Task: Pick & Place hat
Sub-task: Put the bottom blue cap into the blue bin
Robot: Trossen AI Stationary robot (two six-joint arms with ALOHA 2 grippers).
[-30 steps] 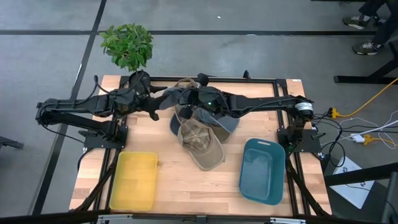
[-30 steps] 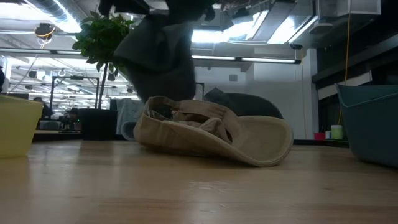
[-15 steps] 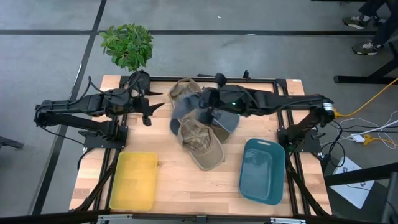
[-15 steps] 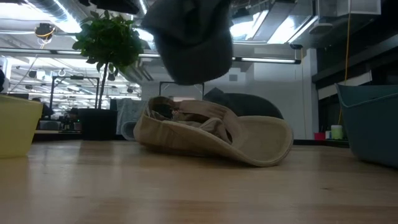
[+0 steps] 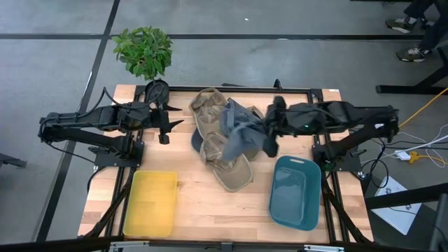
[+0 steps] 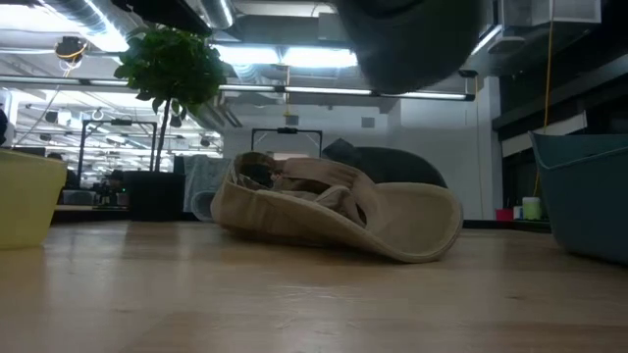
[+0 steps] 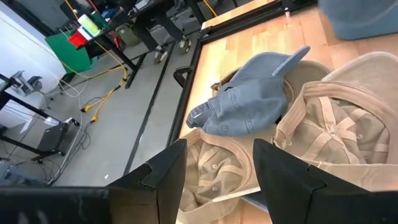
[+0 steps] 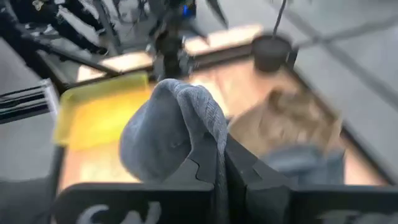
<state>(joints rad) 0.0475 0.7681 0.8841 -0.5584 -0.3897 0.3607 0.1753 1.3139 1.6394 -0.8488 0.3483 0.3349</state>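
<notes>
Right wrist view: the right gripper [image 8: 214, 163] is clamped on a fold of the grey hat [image 8: 168, 134], which hangs lifted above the table [image 5: 203, 210]. Just below it lie tan hats [image 5: 225, 162]; the teal bin [image 5: 295, 192] sits near. Well apart, the left gripper [image 7: 214, 180] hovers with fingers spread, gripping nothing, near a blue cap [image 7: 249, 102].

Both arms are matte black, built of slim jointed links with thin black cables looped along them. The left end effector [image 5: 165, 120] has two flat, squared dark fingers [image 7: 163, 182]. The right end effector [image 5: 268, 130] has black fingers [image 8: 245, 167] with notched, stepped inner edges.
</notes>
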